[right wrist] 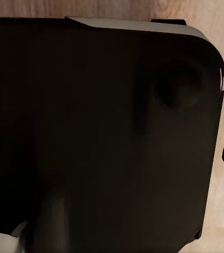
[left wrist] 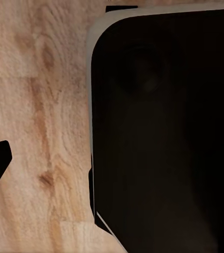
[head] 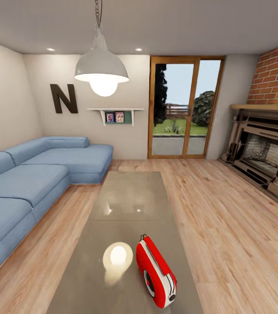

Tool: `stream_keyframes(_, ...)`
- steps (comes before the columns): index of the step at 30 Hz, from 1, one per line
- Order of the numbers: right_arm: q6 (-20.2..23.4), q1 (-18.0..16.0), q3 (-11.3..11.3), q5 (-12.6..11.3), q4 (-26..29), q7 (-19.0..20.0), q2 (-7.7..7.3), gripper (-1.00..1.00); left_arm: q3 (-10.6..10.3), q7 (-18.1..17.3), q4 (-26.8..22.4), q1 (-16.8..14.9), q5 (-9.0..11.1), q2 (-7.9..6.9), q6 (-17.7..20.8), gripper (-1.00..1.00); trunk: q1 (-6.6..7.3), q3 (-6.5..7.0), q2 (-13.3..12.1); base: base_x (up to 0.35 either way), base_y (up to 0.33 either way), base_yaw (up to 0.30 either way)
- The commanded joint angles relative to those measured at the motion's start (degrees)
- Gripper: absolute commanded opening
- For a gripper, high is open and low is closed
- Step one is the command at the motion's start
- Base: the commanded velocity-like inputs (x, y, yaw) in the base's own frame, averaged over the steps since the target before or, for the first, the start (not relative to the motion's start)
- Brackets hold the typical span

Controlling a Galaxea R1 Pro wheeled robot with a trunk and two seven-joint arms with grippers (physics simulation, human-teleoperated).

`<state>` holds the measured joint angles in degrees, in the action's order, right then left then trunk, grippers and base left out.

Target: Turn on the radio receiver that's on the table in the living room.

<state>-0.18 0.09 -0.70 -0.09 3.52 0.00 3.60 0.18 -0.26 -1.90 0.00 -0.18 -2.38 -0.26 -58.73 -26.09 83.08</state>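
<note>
Already at the tabletop [head: 130, 196]: radio receiver [head: 155, 270] lies on its near end, beside the lamp's reflection. Approach looks finished; next, reach an arm to its switch. Jaws' state: cannot tell.

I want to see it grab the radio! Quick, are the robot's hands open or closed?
Left gripper: cannot be told.
Right gripper: cannot be told.

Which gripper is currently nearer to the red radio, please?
Cannot tell: both wrist views face a dark panel and wood floor; the radio receiver lies on the table.
</note>
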Motion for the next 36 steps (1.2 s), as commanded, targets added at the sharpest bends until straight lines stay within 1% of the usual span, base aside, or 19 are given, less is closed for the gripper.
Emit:
stream_keyframes(1, 0.0, 0.0, 0.0, 0.0, 0.0, 0.0, 0.0, 1.0, 0.0, 0.0, -0.01, 0.0, 0.0, -0.01, 0.0, 1.0, 0.0, 0.0, 0.0, 0.019, 0.0, 0.0)
stream_keyframes(6, 0.0, 0.0, 0.0, 0.0, 0.0, 0.0, 0.0, 1.0, 0.0, 0.0, -0.02, 0.0, 0.0, 0.0, 0.0, 1.0, 0.0, -0.06, 0.0, 0.003, 0.0, 0.039)
stream_keyframes(14, 0.0, 0.0, 0.0, 0.0, 0.0, -0.01, 0.08, 1.0, 0.0, 0.0, -0.03, 0.0, 0.0, 0.01, -0.01, 1.0, 0.0, -0.36, 0.0, 0.0, 0.0, 0.178)
stream_keyframes(36, 0.0, 0.0, 0.0, 0.05, 0.0, 0.0, -0.08, 1.0, 0.0, 0.0, -0.03, 0.0, 0.0, 0.01, 0.0, 1.0, 0.0, -0.39, 0.0, 0.0, 0.0, 0.007)
